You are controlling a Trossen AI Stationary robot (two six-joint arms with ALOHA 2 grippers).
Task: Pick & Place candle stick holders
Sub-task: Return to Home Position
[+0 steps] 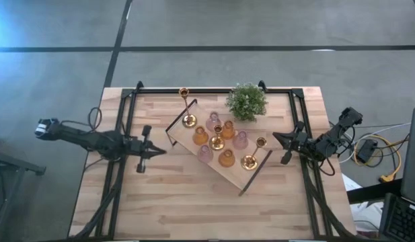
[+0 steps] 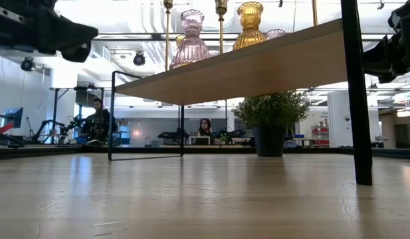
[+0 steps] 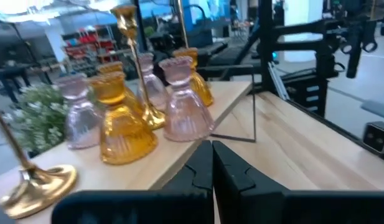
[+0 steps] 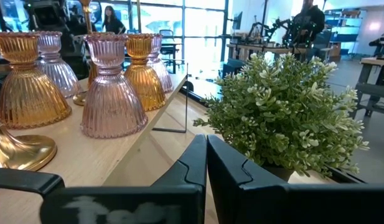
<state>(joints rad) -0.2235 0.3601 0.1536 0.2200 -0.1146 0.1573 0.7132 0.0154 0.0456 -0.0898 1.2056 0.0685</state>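
Found the left end effector (image 1: 153,152) left of centre in the high view, over the bare desk (image 1: 167,208), pointing toward the wooden tray (image 1: 232,176) but apart from it. Saw its fingers (image 3: 201,167) pressed together in the left wrist view: narrow, gripping nothing. Found the right end effector (image 1: 281,142) right of centre, near the tray's lower-right end, likewise closed tight and empty in the right wrist view.

Counted nine candle stick holders (image 1: 217,142) on the tray, which ran diagonally from upper left to lower right through the middle of the high view. Made out three pink glass holders (image 1: 241,140), three amber glass holders (image 1: 226,158) and three gold brass holders (image 1: 188,121) — one tall-stemmed at the tray's upper-left end, one at its lower-right end, one likewise tall-stemmed in the middle of the cluster. Saw the glass ones standing upright and close together in both wrist views.

Noted the potted plant (image 1: 246,101) on the desk just beside the tray, above centre. In the low view, saw the tray raised on black wire legs (image 2: 356,93), with a pink and an amber holder at the top of the frame. Spotted two people (image 2: 98,121) seated far back in the room.
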